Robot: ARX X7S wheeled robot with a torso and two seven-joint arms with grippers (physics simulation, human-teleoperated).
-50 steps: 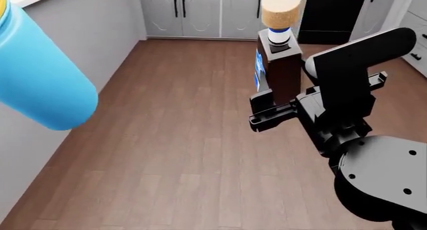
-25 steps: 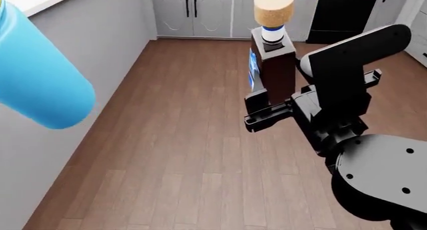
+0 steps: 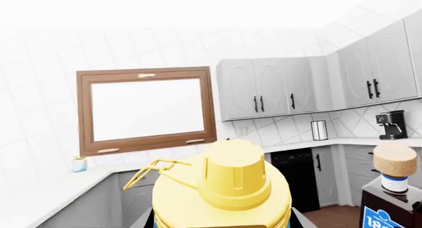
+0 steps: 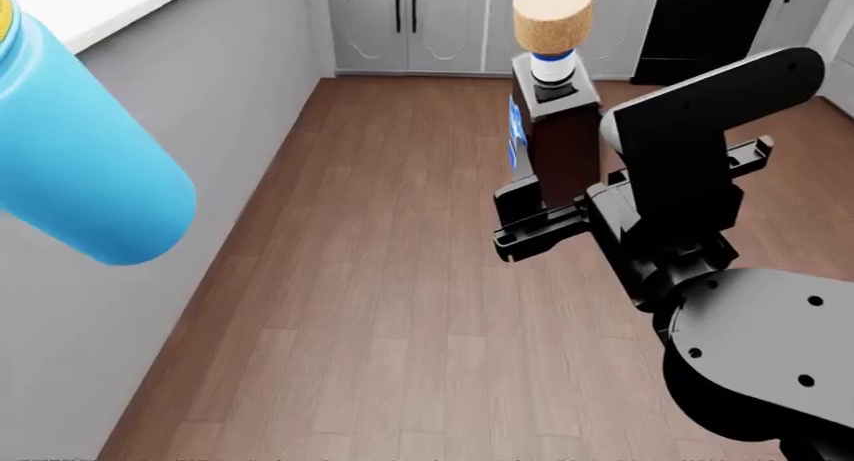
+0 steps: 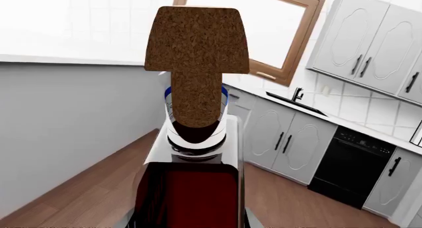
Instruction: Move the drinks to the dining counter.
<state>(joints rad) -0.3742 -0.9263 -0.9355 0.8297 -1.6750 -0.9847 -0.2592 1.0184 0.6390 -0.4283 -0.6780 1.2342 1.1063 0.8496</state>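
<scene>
Two jaws clamp the upright liquor bottle [image 4: 558, 131].

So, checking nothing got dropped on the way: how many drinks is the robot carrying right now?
2. The blue flask is held up at the robot's left, the brown liquor bottle upright in the right gripper. None seen on the floor.

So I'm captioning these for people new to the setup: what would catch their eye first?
Probably the big light-blue flask, filling the head view's left edge, its yellow lid looming in the left wrist view. Next, the dark-brown liquor bottle with its cork stopper, upright in the right hand over the wooden floor.
</scene>
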